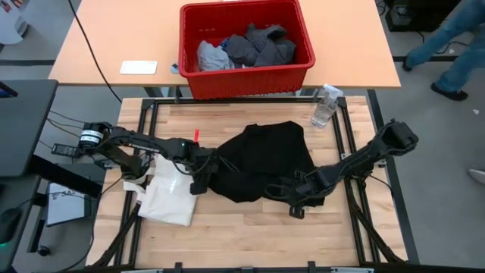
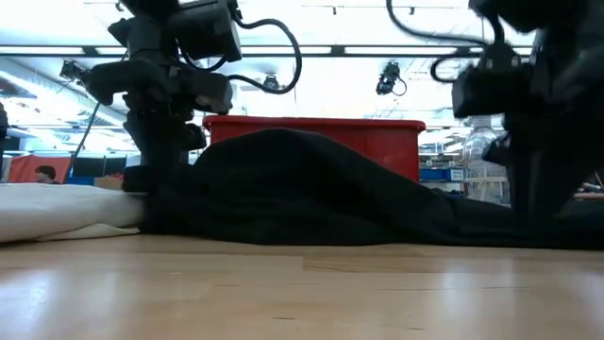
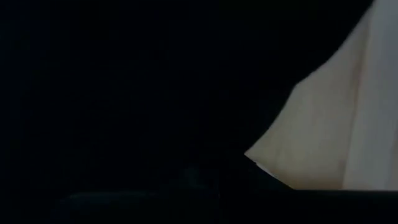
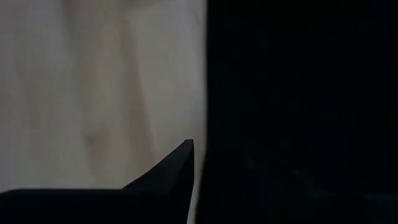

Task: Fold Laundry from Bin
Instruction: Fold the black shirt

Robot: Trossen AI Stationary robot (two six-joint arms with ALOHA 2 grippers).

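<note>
A black T-shirt (image 1: 261,163) lies crumpled on the wooden table, humped in its middle (image 2: 283,179). My left gripper (image 1: 203,180) is down at the shirt's left edge and shut, beside a cream tote bag (image 1: 168,197). My right gripper (image 1: 297,202) stands low at the shirt's near right edge, where dark cloth (image 4: 298,112) meets bare table. The red bin (image 1: 246,74) stands on the far table and holds more laundry (image 1: 246,47), grey and dark pieces. My left gripper is shut at the T-shirt's left edge (image 1: 214,176), coming from above on a steep slant. Dark cloth fills its wrist view and hides the place of contact, so layers or fold cannot be told. The shirt rests on the table.
A clear water bottle (image 1: 326,105) stands at the table's far right. A white flat thing (image 1: 139,67) lies on the far table left of the bin. The cream bag covers the near left. Bare wood (image 1: 250,235) lies along the near edge. A person's legs (image 1: 455,45) show far right.
</note>
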